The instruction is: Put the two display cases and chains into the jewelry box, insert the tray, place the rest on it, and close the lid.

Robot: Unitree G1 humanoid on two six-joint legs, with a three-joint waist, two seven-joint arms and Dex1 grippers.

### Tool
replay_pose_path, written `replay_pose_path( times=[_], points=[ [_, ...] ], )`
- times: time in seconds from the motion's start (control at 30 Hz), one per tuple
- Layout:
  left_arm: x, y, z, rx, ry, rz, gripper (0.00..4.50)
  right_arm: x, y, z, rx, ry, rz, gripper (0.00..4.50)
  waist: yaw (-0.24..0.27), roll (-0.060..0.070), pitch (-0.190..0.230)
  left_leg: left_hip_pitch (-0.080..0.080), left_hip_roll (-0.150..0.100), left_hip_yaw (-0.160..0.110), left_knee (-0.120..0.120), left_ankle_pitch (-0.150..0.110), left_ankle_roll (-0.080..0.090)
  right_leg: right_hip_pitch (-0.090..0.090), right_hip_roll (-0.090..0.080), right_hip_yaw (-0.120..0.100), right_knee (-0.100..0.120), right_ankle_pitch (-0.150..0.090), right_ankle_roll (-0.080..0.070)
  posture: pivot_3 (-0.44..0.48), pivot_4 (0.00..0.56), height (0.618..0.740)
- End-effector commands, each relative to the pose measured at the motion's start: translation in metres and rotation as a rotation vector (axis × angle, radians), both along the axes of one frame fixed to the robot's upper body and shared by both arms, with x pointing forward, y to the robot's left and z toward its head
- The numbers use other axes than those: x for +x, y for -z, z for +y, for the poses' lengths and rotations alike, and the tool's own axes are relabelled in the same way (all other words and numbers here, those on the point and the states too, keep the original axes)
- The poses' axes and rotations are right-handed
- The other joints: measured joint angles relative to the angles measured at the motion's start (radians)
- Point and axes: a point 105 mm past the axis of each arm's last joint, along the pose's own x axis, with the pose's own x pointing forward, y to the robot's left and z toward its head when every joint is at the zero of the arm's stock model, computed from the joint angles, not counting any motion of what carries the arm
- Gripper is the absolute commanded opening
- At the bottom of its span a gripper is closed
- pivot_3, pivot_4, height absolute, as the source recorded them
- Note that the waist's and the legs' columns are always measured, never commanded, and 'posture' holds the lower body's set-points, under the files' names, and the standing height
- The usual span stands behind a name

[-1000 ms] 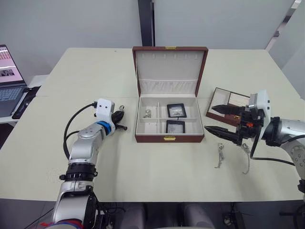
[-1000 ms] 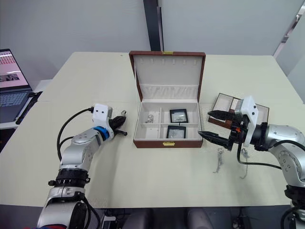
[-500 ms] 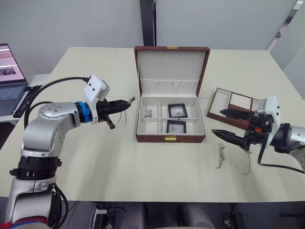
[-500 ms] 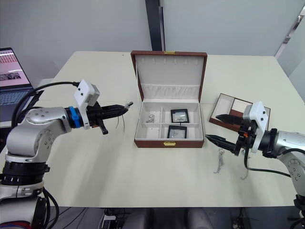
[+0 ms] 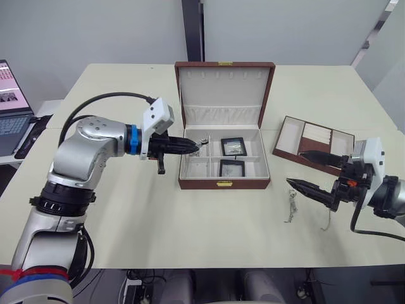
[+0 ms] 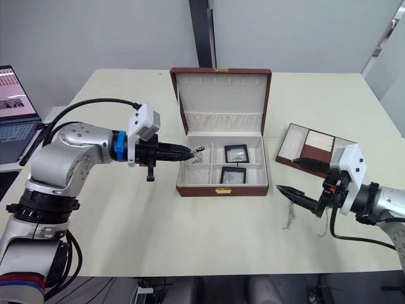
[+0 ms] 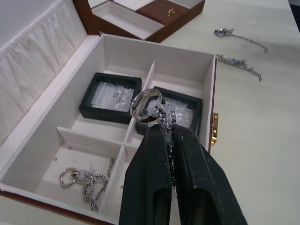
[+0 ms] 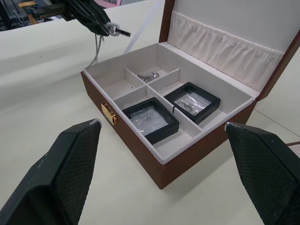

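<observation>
Laptop [image 5: 11,101]: at the far left edge of the head view, on a side surface beside the desk [image 5: 190,221].

Left gripper [image 5: 195,146]: I see it left of centre, fingers pressed together on a chain [image 7: 154,110] with a silver ring at its end; the pinch hangs over the left edge of the jewelry box [image 5: 223,126], above the rear left compartment.

Chain in box [image 7: 84,183]: a second chain with a ring lies in the rear left compartment, directly under my left gripper.

Jewelry box: centre of the frame, lid upright and open, brass clasp facing me.

Display cases: one [image 5: 235,146] in the rear right compartment, the other [image 5: 231,168] in the front right compartment; both black-framed, lying flat.

Tray [image 5: 313,144]: right of centre, on the desk just beside the box, brown outside with pale compartments.

Loose chains: one [image 5: 291,206] and another [image 5: 328,215] lie on the desk at lower right, in front of the tray, apart from each other.

Right gripper [image 5: 317,175]: at the right of the frame, fingers spread wide and holding nothing, hovering above the desk between the tray and the two loose chains.
</observation>
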Motion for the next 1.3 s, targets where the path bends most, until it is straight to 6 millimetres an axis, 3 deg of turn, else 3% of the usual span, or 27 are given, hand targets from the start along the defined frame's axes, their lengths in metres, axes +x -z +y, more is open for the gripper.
replay_pose_path(
  times=[0.03,0.3,0.77,0.97,1.2,1.27,1.3],
  points=[
    [0.0,0.001,-0.001,0.032,0.022,-0.036,0.04,-0.006,-0.012,0.001,0.002,0.006,-0.054,4.5,0.001,0.0,0.0,0.0,0.0,0.0,0.0,0.0,0.0,0.0,0.0,0.0,0.0,0.0,0.0,0.0,0.15,0.74],
    [0.001,0.021,0.002,0.061,0.015,-0.017,0.04,-0.008,-0.012,-0.001,0.002,0.021,-0.051,4.5,0.002,0.0,0.0,0.0,0.0,0.0,0.0,0.0,0.0,0.0,0.0,0.0,0.0,0.0,0.0,0.0,0.15,0.74],
    [0.001,0.028,0.004,0.062,0.004,0.001,0.04,-0.007,-0.012,-0.002,-0.002,0.02,-0.047,4.5,0.002,0.0,0.0,0.0,0.0,0.0,0.0,0.0,0.0,0.0,0.0,0.0,0.0,0.0,0.0,0.0,0.15,0.74],
    [0.002,0.026,0.002,0.046,0.003,-0.003,1.69,-0.007,-0.012,-0.002,-0.002,0.02,-0.046,4.5,0.002,0.0,0.0,0.0,0.0,0.0,0.0,0.0,0.0,0.0,0.0,0.0,0.0,0.0,0.0,0.0,0.15,0.74],
    [0.003,0.025,0.003,0.04,-0.001,-0.003,3.94,-0.007,-0.012,-0.003,-0.005,0.022,-0.043,4.5,0.002,0.0,0.0,0.0,0.0,0.0,0.0,0.0,0.0,0.0,0.0,0.0,0.0,0.0,0.0,0.0,0.15,0.74],
    [0.003,0.025,0.003,0.037,-0.003,-0.003,4.47,-0.007,-0.012,-0.004,-0.006,0.022,-0.042,4.5,0.002,0.0,0.0,0.0,0.0,0.0,0.0,0.0,0.0,0.0,0.0,0.0,0.0,0.0,0.0,0.0,0.15,0.74],
    [0.003,0.025,0.004,0.034,-0.005,-0.003,4.47,-0.007,-0.012,-0.005,-0.006,0.024,-0.04,4.5,0.002,0.0,0.0,0.0,0.0,0.0,0.0,0.0,0.0,0.0,0.0,0.0,0.0,0.0,0.0,0.0,0.15,0.74]
  ],
)
